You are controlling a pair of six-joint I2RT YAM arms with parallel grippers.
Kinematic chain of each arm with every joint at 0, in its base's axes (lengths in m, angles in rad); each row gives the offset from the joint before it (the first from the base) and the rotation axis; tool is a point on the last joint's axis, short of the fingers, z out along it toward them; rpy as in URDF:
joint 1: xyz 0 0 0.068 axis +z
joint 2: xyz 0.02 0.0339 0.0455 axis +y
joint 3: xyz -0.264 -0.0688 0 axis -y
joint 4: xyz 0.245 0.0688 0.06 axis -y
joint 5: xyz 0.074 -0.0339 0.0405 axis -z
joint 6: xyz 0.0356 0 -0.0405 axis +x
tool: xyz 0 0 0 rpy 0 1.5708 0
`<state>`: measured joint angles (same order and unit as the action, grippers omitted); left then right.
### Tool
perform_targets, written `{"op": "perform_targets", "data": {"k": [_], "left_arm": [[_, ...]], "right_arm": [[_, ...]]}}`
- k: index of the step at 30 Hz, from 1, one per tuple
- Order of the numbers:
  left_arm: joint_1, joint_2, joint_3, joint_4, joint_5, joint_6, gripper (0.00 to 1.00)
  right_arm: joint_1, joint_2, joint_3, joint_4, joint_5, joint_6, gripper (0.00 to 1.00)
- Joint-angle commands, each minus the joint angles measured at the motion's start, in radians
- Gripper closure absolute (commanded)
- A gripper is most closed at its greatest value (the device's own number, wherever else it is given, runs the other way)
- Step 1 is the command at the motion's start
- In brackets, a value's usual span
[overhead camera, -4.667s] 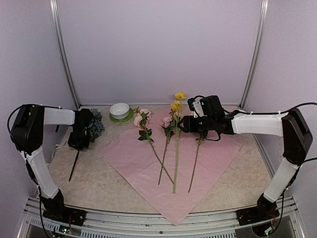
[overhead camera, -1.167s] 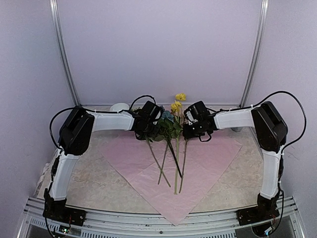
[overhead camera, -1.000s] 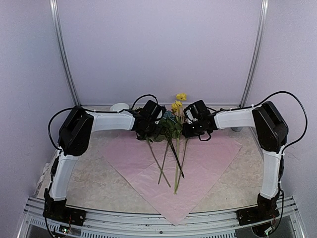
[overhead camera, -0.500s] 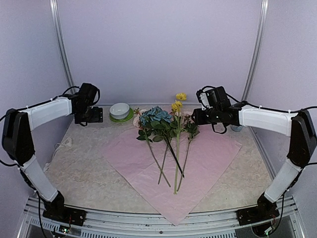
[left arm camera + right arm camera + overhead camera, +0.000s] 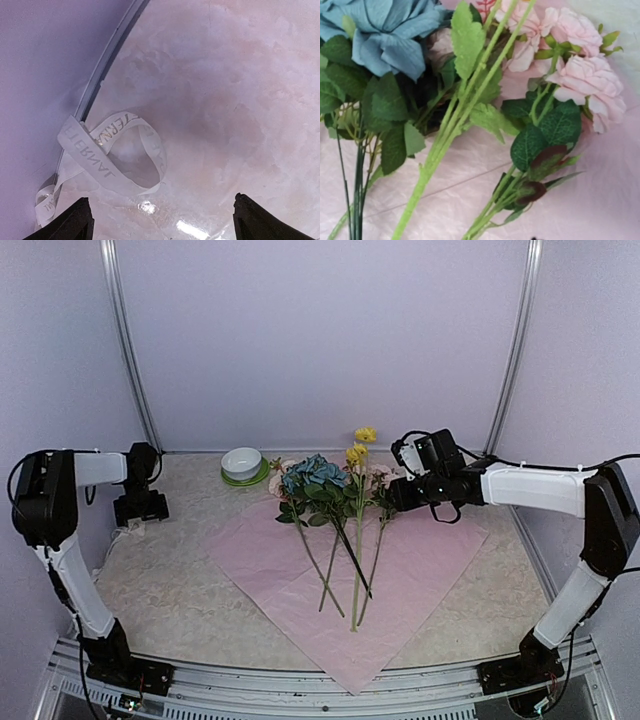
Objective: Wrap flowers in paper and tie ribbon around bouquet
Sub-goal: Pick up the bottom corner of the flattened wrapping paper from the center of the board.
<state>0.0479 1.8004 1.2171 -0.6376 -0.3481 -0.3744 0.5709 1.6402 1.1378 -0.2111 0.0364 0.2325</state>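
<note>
The flowers [image 5: 338,502] lie fanned on the lilac paper [image 5: 430,555], stems toward me: a blue hydrangea [image 5: 313,473], yellow blooms [image 5: 357,452] and pale pink blossoms [image 5: 580,75]. My right gripper [image 5: 397,495] hangs at the right side of the bunch, by the pink stem [image 5: 520,200]; its fingers do not show. My left gripper [image 5: 162,222] is far left near the wall, open and empty, fingertips [image 5: 75,220] wide apart. Just beyond them the cream ribbon [image 5: 107,165] lies looped on the tabletop, dark lettering showing.
A white bowl [image 5: 241,461] on a green saucer stands at the back, left of the flower heads. A metal frame rail [image 5: 107,55] runs along the left wall beside the ribbon. The beige mottled tabletop [image 5: 170,590] surrounds the paper.
My left arm let go of the blue hydrangea on the paper, swung away to the far left wall and opened wide above the ribbon. The right gripper stayed by the pink stem.
</note>
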Motion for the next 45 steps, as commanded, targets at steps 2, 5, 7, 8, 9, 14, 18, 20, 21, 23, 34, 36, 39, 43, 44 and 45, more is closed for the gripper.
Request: {"op": "perform_targets", "data": {"k": [2, 5, 7, 8, 9, 14, 18, 20, 21, 23, 34, 36, 39, 43, 44, 45], "left_arm": [[0.012, 0.078, 0.028, 0.019, -0.032, 0.027, 0.09], [-0.039, 0.064, 0.013, 0.062, -0.012, 0.042, 0.10], [-0.117, 0.037, 0.000, 0.094, -0.011, 0.062, 0.10], [-0.154, 0.027, -0.005, 0.106, -0.009, 0.068, 0.10], [-0.189, 0.020, -0.005, 0.113, -0.001, 0.069, 0.10], [-0.248, 0.025, -0.008, 0.122, 0.014, 0.061, 0.11], [-0.264, 0.018, -0.016, 0.137, 0.032, 0.071, 0.11], [-0.272, 0.013, -0.017, 0.143, 0.041, 0.076, 0.11], [-0.275, 0.009, -0.017, 0.146, 0.044, 0.076, 0.11], [-0.277, 0.005, -0.016, 0.147, 0.043, 0.079, 0.11], [-0.343, -0.055, -0.007, 0.129, 0.055, 0.070, 0.10], [-0.355, -0.072, -0.014, 0.128, 0.056, 0.069, 0.10], [-0.364, -0.095, -0.024, 0.130, 0.065, 0.063, 0.10], [-0.373, -0.120, -0.035, 0.126, 0.072, 0.058, 0.10], [-0.376, -0.127, -0.037, 0.125, 0.072, 0.057, 0.10], [-0.380, -0.134, -0.039, 0.123, 0.072, 0.058, 0.10]], "right_arm": [[-0.003, 0.004, -0.024, 0.002, -0.008, -0.027, 0.57], [-0.003, 0.005, -0.033, -0.003, -0.014, -0.015, 0.57], [-0.003, 0.012, -0.037, -0.029, -0.026, 0.000, 0.57], [-0.003, 0.014, -0.039, -0.052, -0.023, 0.008, 0.57], [-0.003, 0.015, -0.046, -0.079, -0.016, 0.016, 0.56], [0.079, -0.088, -0.164, -0.103, -0.170, -0.129, 0.51], [0.332, -0.113, -0.206, -0.161, -0.285, -0.301, 0.24], [0.459, -0.082, -0.207, -0.195, -0.250, -0.297, 0.08], [0.510, -0.060, -0.202, -0.214, -0.233, -0.288, 0.02], [0.599, -0.005, -0.174, -0.267, -0.195, -0.270, 0.00], [0.710, 0.041, -0.139, -0.380, -0.221, -0.156, 0.00], [0.724, 0.040, -0.144, -0.375, -0.198, -0.128, 0.00], [0.742, 0.066, -0.136, -0.391, -0.106, -0.063, 0.00], [0.775, 0.191, -0.099, -0.468, 0.003, 0.028, 0.00], [0.780, 0.220, -0.085, -0.492, 0.034, 0.052, 0.01], [0.783, 0.251, -0.073, -0.519, 0.075, 0.084, 0.02]]}}
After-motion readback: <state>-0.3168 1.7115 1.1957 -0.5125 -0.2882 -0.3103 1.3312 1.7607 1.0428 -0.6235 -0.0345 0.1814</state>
